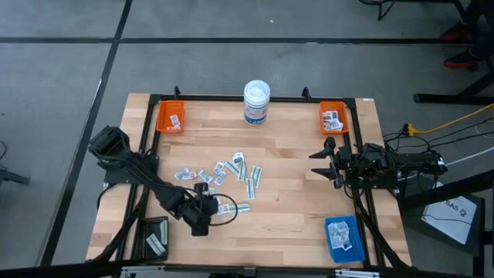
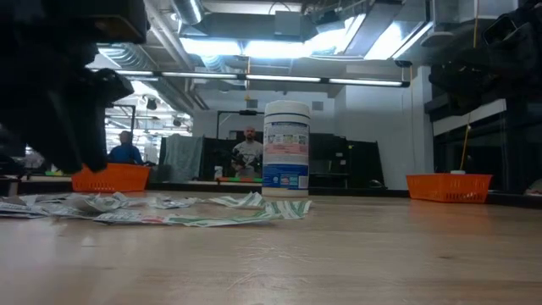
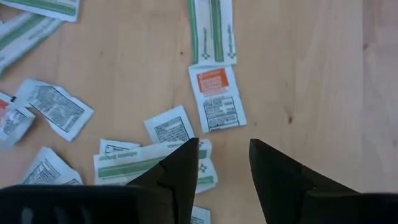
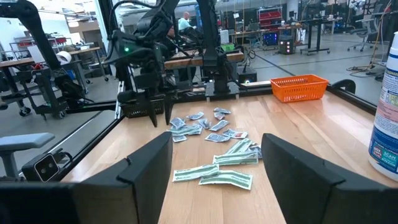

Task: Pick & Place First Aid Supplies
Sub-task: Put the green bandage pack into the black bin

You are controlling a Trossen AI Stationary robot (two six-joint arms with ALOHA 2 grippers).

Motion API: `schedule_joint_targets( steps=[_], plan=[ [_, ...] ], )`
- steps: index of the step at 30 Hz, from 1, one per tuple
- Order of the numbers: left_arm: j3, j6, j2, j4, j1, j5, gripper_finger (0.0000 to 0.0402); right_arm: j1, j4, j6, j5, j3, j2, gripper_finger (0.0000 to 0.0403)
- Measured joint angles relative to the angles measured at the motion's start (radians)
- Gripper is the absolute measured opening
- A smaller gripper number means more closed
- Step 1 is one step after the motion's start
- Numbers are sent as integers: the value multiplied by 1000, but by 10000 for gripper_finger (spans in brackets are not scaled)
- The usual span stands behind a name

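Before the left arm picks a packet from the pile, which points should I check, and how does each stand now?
1. Left gripper jaws open: ok.
2. It is over the packets: ok.
3. One single packet sits between the jaws: not ok, only bare wood there.
4. Overlapping packets near the jaws: not ok, a green strip lies over others.
5. Right gripper waits apart at the table's right edge: ok.
6. Orange tray free to reach: ok.
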Motion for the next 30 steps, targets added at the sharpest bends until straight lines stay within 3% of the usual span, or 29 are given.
schedule_joint_targets(
  steps=[12,30],
  plan=[
    [0,22,51,14,-6,-41,136,0,0,0,0,0,0,245],
    [0,36,51,-60,-6,-23,136,0,0,0,0,0,0,245]
  ],
)
